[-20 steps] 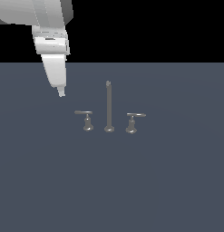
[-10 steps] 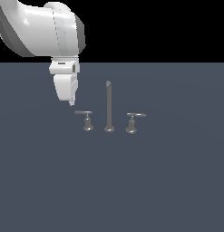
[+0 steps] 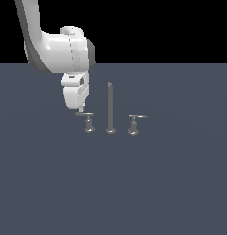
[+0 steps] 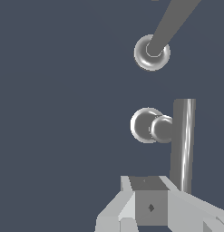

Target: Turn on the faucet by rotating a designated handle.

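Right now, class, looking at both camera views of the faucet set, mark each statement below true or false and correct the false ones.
1. The spout post stands upright between two lever handles. True.
2. The pincer hangs over the twin handle at the exterior view's right. False: it is at the arm end of the handle at that view's left.
3. The two handles' arms point toward each other. False: they point away from each other.
4. The spout post is taller than both handles. True.

Glossy white arm (image 3: 59, 50), grey-shaded joints, pale end effector (image 3: 81, 110).
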Motion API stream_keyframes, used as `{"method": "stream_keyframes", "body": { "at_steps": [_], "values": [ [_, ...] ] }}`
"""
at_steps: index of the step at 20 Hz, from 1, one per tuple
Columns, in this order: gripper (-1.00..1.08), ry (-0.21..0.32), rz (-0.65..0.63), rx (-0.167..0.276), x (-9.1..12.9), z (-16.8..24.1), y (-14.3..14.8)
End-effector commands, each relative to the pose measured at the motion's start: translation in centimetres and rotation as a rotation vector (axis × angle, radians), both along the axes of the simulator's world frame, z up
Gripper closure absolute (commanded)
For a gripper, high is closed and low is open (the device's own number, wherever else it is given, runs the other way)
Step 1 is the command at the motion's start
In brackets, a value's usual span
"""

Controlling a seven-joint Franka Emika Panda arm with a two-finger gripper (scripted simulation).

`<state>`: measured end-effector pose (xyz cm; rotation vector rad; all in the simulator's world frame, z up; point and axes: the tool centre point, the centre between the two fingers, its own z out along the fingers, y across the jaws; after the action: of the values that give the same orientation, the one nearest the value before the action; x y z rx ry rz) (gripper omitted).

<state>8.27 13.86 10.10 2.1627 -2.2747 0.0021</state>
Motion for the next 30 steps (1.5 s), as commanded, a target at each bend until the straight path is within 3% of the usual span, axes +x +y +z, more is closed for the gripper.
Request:
{"method": "stream_keyframes", "body": {
  "at_steps": [1, 12, 22, 24, 30],
  "values": [
    [1.08, -0.001, -0.030, 0.000, 0.7, -0.6, -0.3],
    [1.08, -0.001, -0.060, 0.002, 1.4, -1.2, -0.8],
    [1.08, -0.001, -0.061, 0.003, -1.6, -1.2, 1.6],
    [1.08, -0.010, -0.069, 0.003, -0.8, -1.2, 0.8],
    [1.08, -0.007, -0.067, 0.003, -2.6, -1.2, 0.9]
  ]
}}
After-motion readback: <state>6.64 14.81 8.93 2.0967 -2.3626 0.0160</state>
